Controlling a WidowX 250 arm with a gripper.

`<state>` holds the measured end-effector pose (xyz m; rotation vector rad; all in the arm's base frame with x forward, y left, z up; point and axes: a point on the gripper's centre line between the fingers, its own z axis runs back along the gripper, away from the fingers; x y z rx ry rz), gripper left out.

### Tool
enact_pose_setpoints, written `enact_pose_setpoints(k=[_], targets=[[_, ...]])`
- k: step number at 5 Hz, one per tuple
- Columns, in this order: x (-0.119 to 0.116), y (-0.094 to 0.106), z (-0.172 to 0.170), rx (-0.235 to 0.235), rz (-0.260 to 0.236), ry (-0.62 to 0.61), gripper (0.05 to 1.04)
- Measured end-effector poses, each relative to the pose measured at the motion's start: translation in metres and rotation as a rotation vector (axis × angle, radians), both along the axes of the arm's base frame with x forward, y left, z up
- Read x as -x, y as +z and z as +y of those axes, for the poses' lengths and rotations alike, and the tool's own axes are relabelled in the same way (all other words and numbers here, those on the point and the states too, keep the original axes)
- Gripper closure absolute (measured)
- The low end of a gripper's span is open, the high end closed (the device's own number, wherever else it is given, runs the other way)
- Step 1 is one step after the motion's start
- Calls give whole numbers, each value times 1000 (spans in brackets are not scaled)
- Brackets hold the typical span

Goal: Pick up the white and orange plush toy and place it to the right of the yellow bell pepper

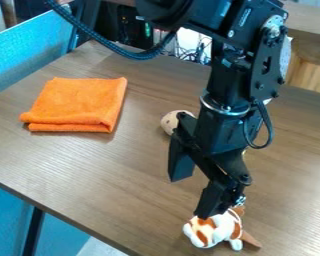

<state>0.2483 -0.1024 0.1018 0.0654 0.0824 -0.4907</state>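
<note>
The black gripper (193, 189) hangs over the right half of the brown table, open, its two fingers spread wide apart with nothing seen between them. Just below the nearer finger, at the front of the table, lies a small white and orange-brown plush toy (215, 231); whether the fingertip touches it I cannot tell. A brown pointed piece sticks out at the toy's right. Behind the gripper's left side is a rounded beige thing with dark spots (170, 121), partly hidden by the arm. A folded orange cloth (79, 105) lies flat at the back left.
The wooden table (116, 180) has its front edge running from the left down to the bottom, close to the plush toy. Cables and dark equipment stand behind the far edge. Blue panels (29, 47) flank the table at the left.
</note>
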Motion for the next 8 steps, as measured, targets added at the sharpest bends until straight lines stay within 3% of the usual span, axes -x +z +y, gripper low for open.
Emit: enact_pose_setpoints(k=[4,6,8], targets=[[-15,-41,-6,-7,49,-103,74],[-14,-54,-13,22,92,-99,74],[-10,-77,-3,20,183,-31,82]])
